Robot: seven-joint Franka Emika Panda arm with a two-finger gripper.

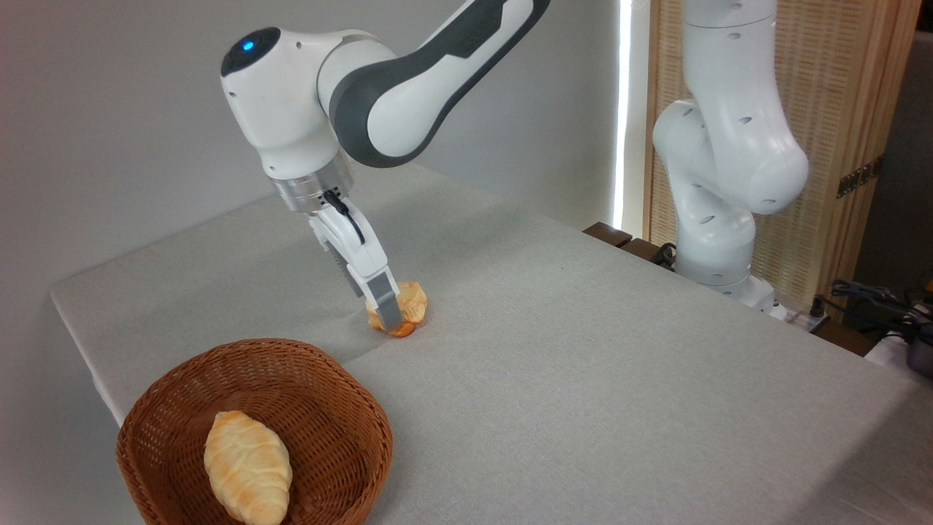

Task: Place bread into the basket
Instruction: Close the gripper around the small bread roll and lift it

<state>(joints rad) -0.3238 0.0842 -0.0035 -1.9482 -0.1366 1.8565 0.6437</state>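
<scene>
The bread (pixel 414 300), a small golden-orange bun, sits at the middle of the grey table with its darker underside showing at the bottom edge. My gripper (pixel 394 313) comes down on it at a slant from the upper left. The near finger (pixel 386 305) lies flat across the bun's front, and the far finger is hidden behind the bun. The jaws are open around the bread, which is at or barely above the cloth. The round brown wicker basket (pixel 329 364) stands at the front left, a short way from the bun.
A larger pale-yellow loaf (pixel 248 467) lies inside the basket. The arm's white base (pixel 718 233) stands at the table's far right edge, with cables (pixel 871 299) beside it. The table's left edge runs close behind the basket.
</scene>
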